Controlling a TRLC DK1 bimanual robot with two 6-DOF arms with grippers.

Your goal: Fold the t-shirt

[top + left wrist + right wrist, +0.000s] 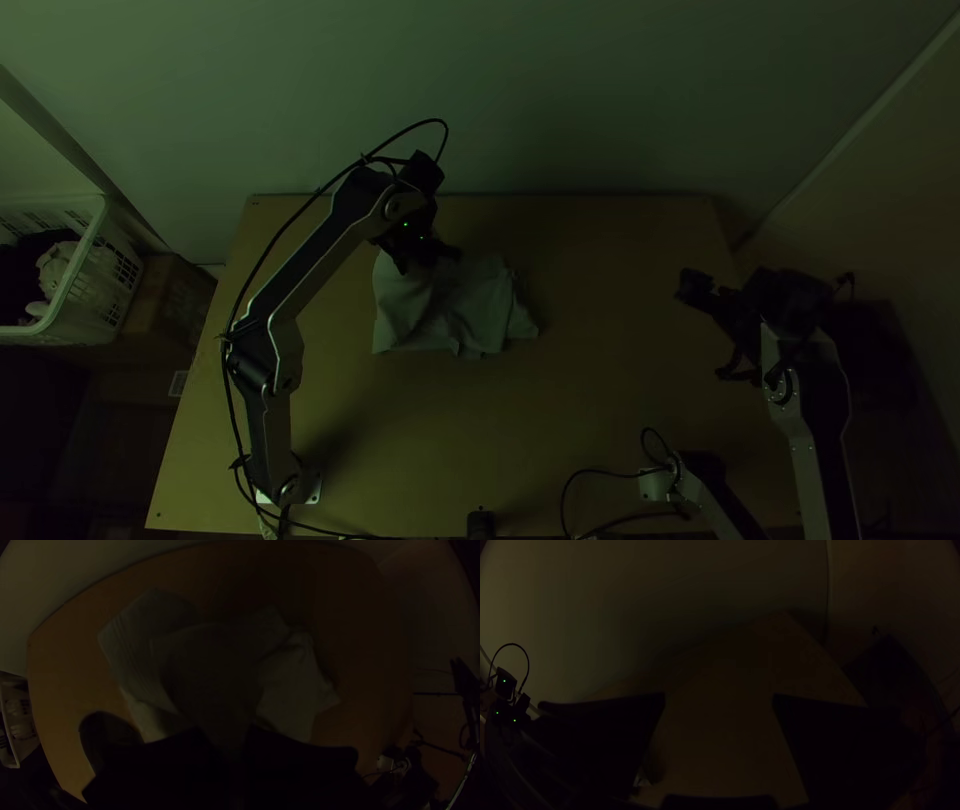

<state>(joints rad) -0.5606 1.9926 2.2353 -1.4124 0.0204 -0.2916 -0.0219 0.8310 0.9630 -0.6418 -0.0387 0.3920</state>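
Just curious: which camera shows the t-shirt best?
The top view: the t-shirt is brighter and nearly whole, the left gripper hiding some far edge. The left wrist view shows it larger but dim; in the right wrist view, one pale scrap may be it.

My black left end effector is glowing with small green lights over the plain pale grey t-shirt. Around the t-shirt, the tabletop is showing yellowish brown; left of it, a white basket is displaying a slotted pattern.
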